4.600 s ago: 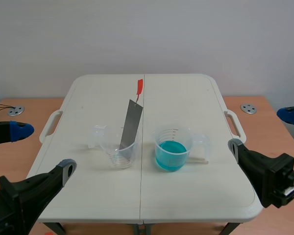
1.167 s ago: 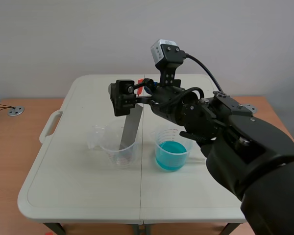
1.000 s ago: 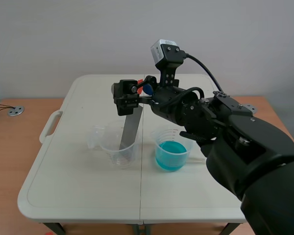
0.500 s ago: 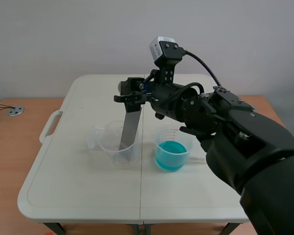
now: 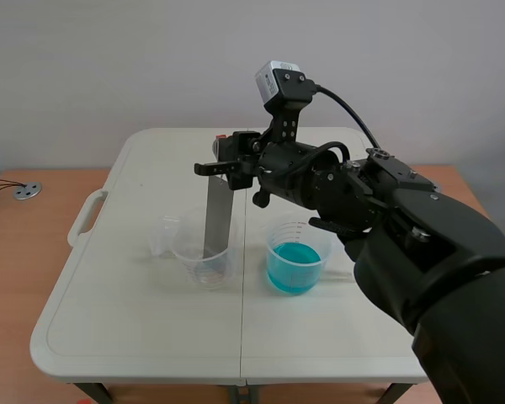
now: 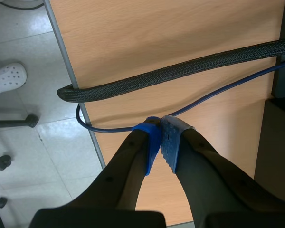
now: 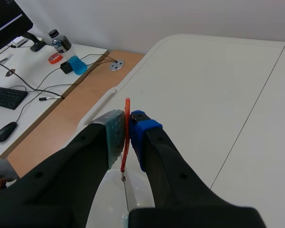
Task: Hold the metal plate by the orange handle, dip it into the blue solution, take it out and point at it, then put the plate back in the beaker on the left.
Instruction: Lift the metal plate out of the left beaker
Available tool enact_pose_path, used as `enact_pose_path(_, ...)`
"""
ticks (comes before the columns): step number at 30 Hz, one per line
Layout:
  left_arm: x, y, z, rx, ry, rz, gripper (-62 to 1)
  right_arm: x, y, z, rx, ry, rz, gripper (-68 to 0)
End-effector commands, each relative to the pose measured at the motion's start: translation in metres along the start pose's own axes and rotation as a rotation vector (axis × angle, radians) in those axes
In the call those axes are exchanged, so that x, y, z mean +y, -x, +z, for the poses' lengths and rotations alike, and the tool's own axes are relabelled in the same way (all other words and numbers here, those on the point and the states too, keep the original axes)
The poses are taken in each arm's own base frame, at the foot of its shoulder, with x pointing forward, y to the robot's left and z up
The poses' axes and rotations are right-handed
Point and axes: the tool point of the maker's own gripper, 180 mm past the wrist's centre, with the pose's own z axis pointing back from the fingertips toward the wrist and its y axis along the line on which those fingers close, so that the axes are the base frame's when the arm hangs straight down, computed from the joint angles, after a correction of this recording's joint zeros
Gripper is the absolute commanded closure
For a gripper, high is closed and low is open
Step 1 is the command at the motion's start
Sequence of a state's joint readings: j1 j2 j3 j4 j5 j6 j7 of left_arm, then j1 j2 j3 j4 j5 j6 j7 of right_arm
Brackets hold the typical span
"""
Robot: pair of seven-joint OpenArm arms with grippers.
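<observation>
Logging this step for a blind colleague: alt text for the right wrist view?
The right end effector is shut on the thin orange handle, held upright above the clear beaker. The white table stretches ahead.

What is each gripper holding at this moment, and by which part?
The right gripper is shut on the metal plate, pinching its orange handle; the left gripper holds nothing.

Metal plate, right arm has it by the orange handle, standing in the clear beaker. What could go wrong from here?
The orange handle is thin and pinched only at the fingers' tips, so the metal plate may swing or slip when lifted. Its lower end sits inside the clear beaker; a slanted pull might tip that. The blue solution beaker stands close by, so a swinging plate could knock it.
</observation>
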State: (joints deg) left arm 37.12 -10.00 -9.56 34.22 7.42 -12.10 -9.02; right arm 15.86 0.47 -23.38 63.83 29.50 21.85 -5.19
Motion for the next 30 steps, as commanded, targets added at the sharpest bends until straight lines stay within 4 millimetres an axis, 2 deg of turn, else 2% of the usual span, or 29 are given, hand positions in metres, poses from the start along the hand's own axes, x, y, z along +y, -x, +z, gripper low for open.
enact_pose_path(1,0.004,0.002,0.002,0.003,-0.007,0.006,-3.0,0.002,-0.017,-0.004,-0.046,-0.016,0.013,-1.2)
enact_pose_path(5,0.003,0.002,0.002,0.003,-0.007,0.007,-3.0,0.009,-0.018,-0.004,-0.047,-0.049,0.016,-1.3)
enact_pose_path(15,0.003,0.002,0.002,0.003,-0.005,0.007,-3.0,0.045,-0.022,-0.002,-0.078,-0.22,0.064,-1.3)
enact_pose_path(30,0.001,0.002,0.002,0.002,0.004,0.009,-3.0,0.059,-0.04,0.003,-0.109,-0.269,0.156,-1.3)
